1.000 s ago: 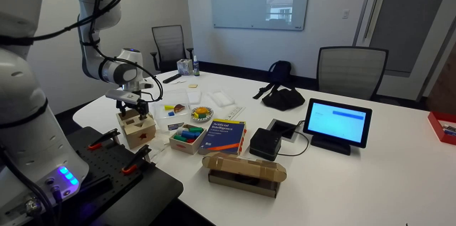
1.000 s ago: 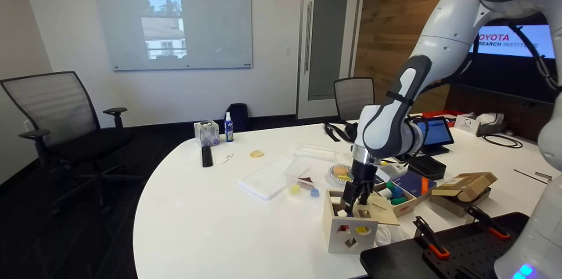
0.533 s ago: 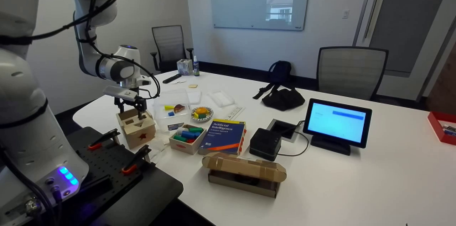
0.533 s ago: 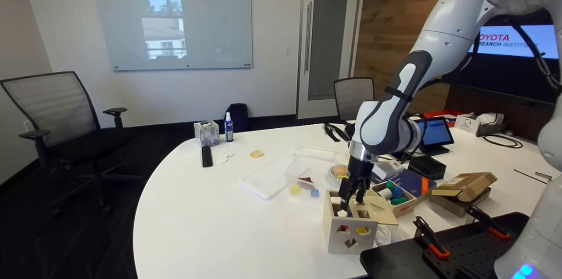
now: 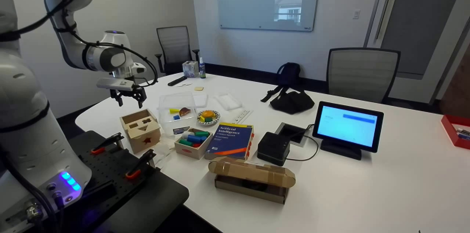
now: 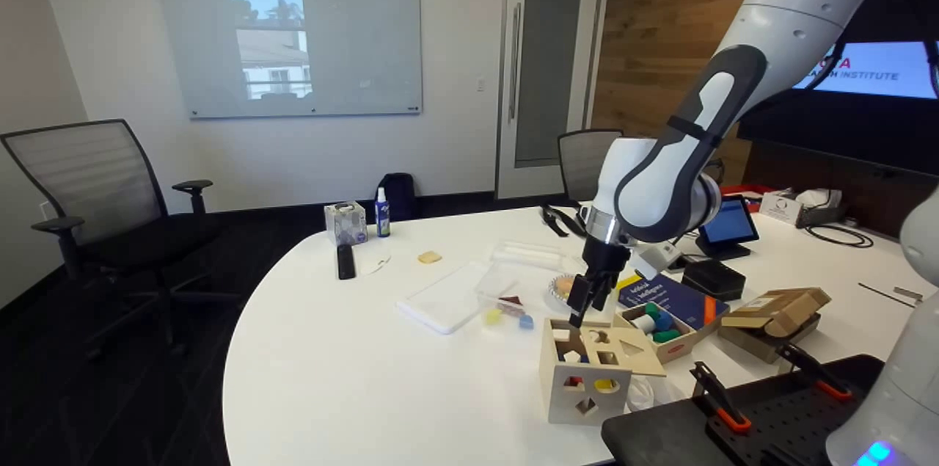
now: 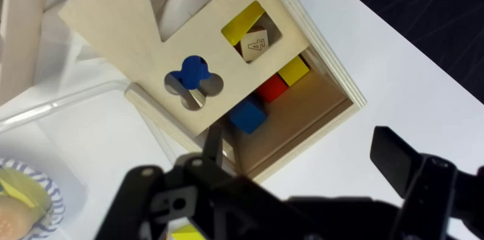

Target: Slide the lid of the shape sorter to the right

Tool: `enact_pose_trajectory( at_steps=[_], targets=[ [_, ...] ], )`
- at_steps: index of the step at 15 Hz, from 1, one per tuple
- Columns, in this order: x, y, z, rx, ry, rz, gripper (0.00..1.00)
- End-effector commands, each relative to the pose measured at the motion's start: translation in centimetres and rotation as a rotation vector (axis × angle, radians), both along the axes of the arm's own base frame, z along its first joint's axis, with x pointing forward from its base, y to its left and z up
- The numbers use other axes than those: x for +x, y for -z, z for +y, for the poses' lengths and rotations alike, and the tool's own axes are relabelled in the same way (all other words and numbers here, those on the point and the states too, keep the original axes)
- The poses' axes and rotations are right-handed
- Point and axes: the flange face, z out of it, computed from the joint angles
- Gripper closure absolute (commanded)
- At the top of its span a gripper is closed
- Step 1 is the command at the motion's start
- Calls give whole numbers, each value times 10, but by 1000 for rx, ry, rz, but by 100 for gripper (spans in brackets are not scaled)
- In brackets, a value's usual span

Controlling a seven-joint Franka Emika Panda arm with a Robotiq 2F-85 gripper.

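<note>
The hand [image 5: 130, 104] is released, fingers [image 7: 393, 157] spread, hanging above the uncovered end of the shape sorter [image 6: 565, 401], which stands near the edge of the bench [image 5: 367, 196] beside the black plate [image 5: 147, 200]. The lid [image 7: 196, 39] sits partly off the sorter's top, overhanging toward a wooden box [image 5: 191, 153] of coloured pieces. Through the lid's square hole a block [image 7: 251, 49] shows "4". Farther in from that edge, a blue book [image 5: 227, 141] reads "Artificial Intelligence"; on the wall screen [image 6: 866, 121], "INSTITUTE" is legible.

Book [image 5: 230, 142] reads "Artificial Intelligence"; wall screen [image 6: 866, 112], "INSTITUTE"; block [image 7: 254, 45], "4".
</note>
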Motion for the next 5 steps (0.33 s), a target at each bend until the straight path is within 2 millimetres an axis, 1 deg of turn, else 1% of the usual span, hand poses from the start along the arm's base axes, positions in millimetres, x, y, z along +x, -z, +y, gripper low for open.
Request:
enact_pose_trajectory(
  at_steps=[1,5],
  targets=[
    [-16,-25,1,-25,-34,-60,0],
    [-22,-35,8,-23,-57,-87,0]
  ],
)
